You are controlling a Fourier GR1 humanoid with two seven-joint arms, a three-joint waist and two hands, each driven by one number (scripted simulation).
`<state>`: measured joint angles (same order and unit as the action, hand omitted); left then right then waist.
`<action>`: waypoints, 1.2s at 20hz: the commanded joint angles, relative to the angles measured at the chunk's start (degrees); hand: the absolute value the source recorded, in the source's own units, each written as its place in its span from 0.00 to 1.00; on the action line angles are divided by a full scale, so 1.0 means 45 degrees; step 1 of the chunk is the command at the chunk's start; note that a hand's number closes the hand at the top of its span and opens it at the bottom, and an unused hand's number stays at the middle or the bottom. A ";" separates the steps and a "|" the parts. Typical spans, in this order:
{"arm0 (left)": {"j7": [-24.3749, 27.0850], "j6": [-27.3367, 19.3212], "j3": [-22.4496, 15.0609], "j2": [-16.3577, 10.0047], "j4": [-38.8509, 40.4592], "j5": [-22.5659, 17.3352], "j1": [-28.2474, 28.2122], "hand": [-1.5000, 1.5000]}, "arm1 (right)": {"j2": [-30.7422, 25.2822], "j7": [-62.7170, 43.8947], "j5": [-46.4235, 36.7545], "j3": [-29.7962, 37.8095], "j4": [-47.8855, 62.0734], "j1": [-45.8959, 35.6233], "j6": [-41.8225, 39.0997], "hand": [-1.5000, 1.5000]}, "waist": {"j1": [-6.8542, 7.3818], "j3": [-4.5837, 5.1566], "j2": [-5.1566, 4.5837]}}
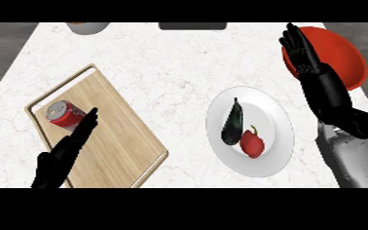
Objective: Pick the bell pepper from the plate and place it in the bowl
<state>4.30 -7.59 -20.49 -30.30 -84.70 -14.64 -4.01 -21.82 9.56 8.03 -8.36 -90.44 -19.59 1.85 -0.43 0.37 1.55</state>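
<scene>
Two vegetables share the round white plate (277,122) at the right of the counter (179,63). One is the red bell pepper (252,143), glossy and lumpy with a thin dark stem, lying in the plate's lower half. The other is a long, smooth, near-black eggplant (232,122), which we see lying just to the pepper's left and close against it. We find the red bowl (343,53) well above the plate at the upper right edge; it is plain and rounded with a matte inside. The right hand (302,53) shows in front of the bowl's left rim with its black fingers straight and held close together, pinching nothing, and its grey forearm runs down the right side. At the left we see a pale wooden cutting board (122,136) with rounded corners and a groove along its border, set at a slant. A red soda can (63,115) with a silvery top lies on the board's upper part, and we can read no lettering or brand on it. The left hand (68,148) lies over the board with its fingers straight and together, their tips just beside the can; we cannot tell whether they touch it. The counter is white stone with faint veins. At its far edge sit a grey rounded vessel (87,27) and a flat dark rectangle (193,26), both cut off.
</scene>
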 commanded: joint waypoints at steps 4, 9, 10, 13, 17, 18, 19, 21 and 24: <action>0.0002 -0.1623 0.2341 -0.0389 -0.0134 -0.0200 0.0634 0.50 | -0.0098 -0.0561 -0.2761 0.0759 -0.2828 0.2058 0.3816 1.00 | -0.0662 -0.0054 -0.0015; -0.0295 -0.2443 0.3228 -0.0311 -0.0285 -0.0581 0.0693 0.50 | -0.1176 -0.3644 -0.5048 0.2375 0.0151 0.5234 0.5916 0.00 | -0.2093 0.0046 -0.0094; -0.0258 -0.2513 0.3319 -0.0329 -0.0255 -0.0608 0.0439 0.50 | -0.0407 -0.3766 -0.5091 0.2695 -0.0175 0.5671 0.6991 0.00 | -0.2092 0.0006 0.0047; -0.0449 -0.2638 0.3384 -0.0281 -0.0503 -0.0658 0.0619 0.50 | 0.1188 -0.3320 -0.6750 0.1705 -0.1380 0.7301 0.9078 0.00 | -0.1781 -0.0008 0.0040; -0.0727 -0.2691 0.3218 -0.0278 -0.0789 -0.0518 0.0988 0.50 | 0.2897 -0.3491 -0.9398 -0.0264 -0.2294 0.9612 1.0817 0.00 | -0.1207 0.0005 -0.0173; -0.0604 -0.2584 0.3536 -0.0424 -0.0474 -0.0637 0.1115 0.50 | 0.3324 -0.3357 -0.9837 -0.0556 -0.2646 1.0438 1.1322 0.00 | -0.1277 0.0015 -0.0192; -0.0928 -0.2500 0.3373 -0.0523 -0.0994 -0.0646 0.1180 0.50 | 0.3782 -0.3812 -1.0538 -0.0825 -0.2913 1.0844 1.1724 0.00 | -0.0972 0.0003 -0.0199; -0.1101 -0.2627 0.3357 -0.0367 -0.0759 -0.0608 0.1524 0.50 | 0.4403 -0.4124 -1.1547 -0.1435 -0.4020 1.2409 1.2129 0.00 | -0.0939 0.0009 -0.0267; -0.1340 -0.2336 0.3261 -0.0470 -0.0873 -0.0604 0.1731 0.50 | 0.4795 -0.5578 -1.3546 -0.2335 -0.5413 1.3464 1.2497 0.00 | -0.0377 -0.0003 -0.0368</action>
<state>-0.60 -19.08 -5.99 -31.88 -88.29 -17.14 2.43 -3.84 -9.88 -43.11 -14.42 -108.15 33.32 53.86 -4.34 0.38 0.39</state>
